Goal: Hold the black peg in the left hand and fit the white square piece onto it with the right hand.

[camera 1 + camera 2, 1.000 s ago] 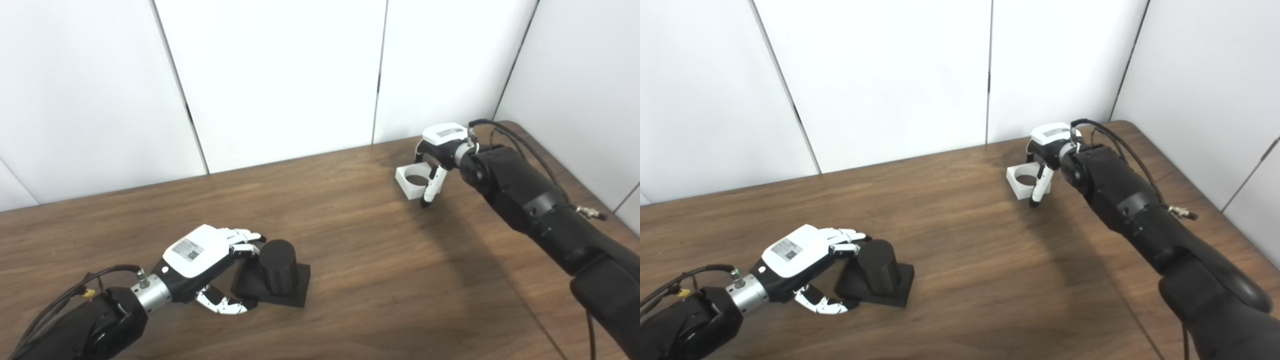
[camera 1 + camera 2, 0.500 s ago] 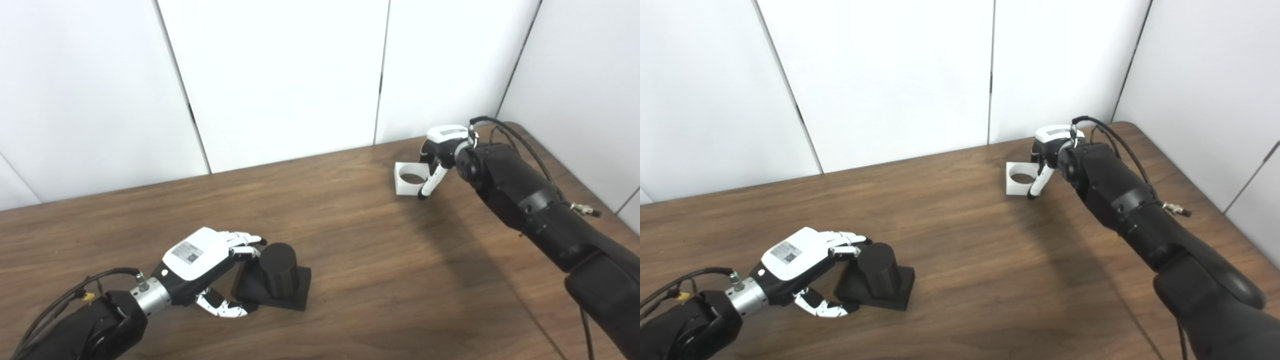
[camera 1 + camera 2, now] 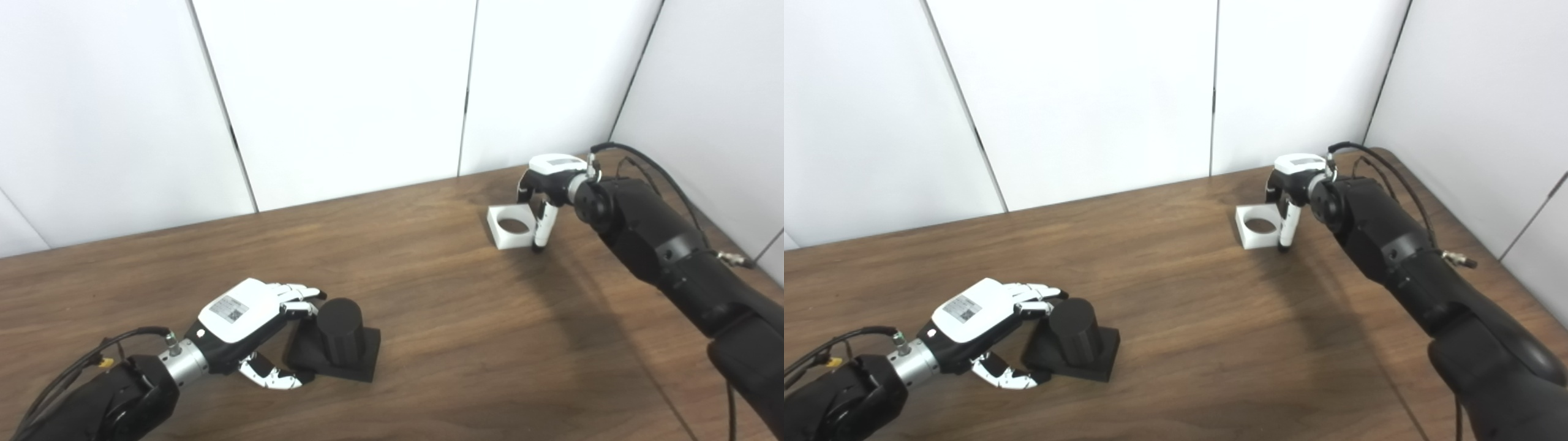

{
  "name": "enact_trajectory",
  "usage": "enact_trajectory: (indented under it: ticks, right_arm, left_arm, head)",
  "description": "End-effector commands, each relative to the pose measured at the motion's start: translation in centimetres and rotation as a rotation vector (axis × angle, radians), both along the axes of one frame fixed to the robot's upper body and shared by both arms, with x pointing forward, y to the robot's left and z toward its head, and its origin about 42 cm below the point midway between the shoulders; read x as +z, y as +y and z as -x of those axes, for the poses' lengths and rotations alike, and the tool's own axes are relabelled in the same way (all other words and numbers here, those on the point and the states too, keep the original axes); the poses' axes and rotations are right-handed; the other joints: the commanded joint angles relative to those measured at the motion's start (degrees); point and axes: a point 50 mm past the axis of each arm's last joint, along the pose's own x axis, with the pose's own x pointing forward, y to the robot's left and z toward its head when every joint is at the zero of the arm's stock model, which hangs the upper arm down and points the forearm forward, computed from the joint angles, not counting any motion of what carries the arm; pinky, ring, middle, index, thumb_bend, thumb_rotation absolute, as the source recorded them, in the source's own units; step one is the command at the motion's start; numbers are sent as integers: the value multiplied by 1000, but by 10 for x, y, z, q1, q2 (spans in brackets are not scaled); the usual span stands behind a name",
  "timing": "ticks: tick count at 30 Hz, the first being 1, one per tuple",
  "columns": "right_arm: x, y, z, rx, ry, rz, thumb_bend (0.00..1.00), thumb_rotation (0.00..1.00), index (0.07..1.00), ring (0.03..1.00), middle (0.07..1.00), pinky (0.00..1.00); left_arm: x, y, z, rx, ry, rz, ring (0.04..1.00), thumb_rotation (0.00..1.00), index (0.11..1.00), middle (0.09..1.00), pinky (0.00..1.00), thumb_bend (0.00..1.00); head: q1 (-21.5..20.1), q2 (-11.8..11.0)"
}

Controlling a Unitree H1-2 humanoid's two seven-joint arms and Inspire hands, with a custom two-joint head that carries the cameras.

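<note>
Your left hand [image 3: 245, 318] cups the black peg [image 3: 338, 334] near the tabletop's [image 3: 429, 343] front edge, fingers apart. Your right hand [image 3: 545, 190] is at the right edge of the white square piece [image 3: 511, 228] near the far right corner.

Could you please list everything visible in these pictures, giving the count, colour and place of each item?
black peg: one, black cylinder upright on a square black base, near left part of the table.
white square piece: one, white with a round hole, far right part of the table.
table: one, dark brown wood, fills the lower picture.
wall panels: white, behind and to the right of the table.
left hand: one, white and black, fingers around the peg and its base.
right hand: one, white and black, at the white piece's right side, fingers at its edge; grip unclear.
</note>
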Motion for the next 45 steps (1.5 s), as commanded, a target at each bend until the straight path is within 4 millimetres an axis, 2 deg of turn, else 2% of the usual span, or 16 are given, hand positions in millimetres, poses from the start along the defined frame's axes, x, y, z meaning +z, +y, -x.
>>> enact_trajectory:
  ticks: [1, 6, 16, 24, 30, 38, 45]
  right_arm:
    - [23, 2, -3, 63, -81, -26, 521, 132, 481, 870, 782, 859]
    - [40, 10, 3, 116, -161, -76, 520, 131, 476, 877, 785, 886]
    - [60, 26, 12, 204, -222, -99, 518, 134, 478, 867, 789, 847]
    - [67, 38, 19, 273, -245, -102, 518, 132, 478, 863, 780, 866]
    - [83, 60, 33, 391, -285, -112, 518, 133, 479, 853, 777, 814]
    - [99, 91, 52, 523, -309, -120, 517, 139, 479, 853, 789, 816]
    - [104, 104, 63, 608, -329, -147, 518, 138, 478, 838, 781, 798]
  left_arm:
    - [-38, 25, 21, -24, 103, -205, 853, 88, 642, 881, 744, 1000]
    - [-38, 25, 20, -17, 103, -202, 863, 103, 642, 885, 755, 1000]
    - [-42, 24, 19, -16, 97, -201, 866, 114, 636, 887, 753, 1000]
    - [-41, 22, 20, -18, 98, -207, 874, 134, 639, 894, 762, 992]
    - [-44, 20, 18, -17, 93, -198, 885, 148, 641, 903, 773, 990]
    - [-44, 12, 17, -20, 96, -210, 903, 181, 654, 923, 794, 972]
    - [-42, 4, 17, -20, 90, -217, 912, 203, 659, 936, 804, 956]
  head:
    - [1, 1]
    - [2, 2]
    - [8, 4]
    - [40, 16]
    - [62, 24]
    - [116, 37]
    - [166, 52]
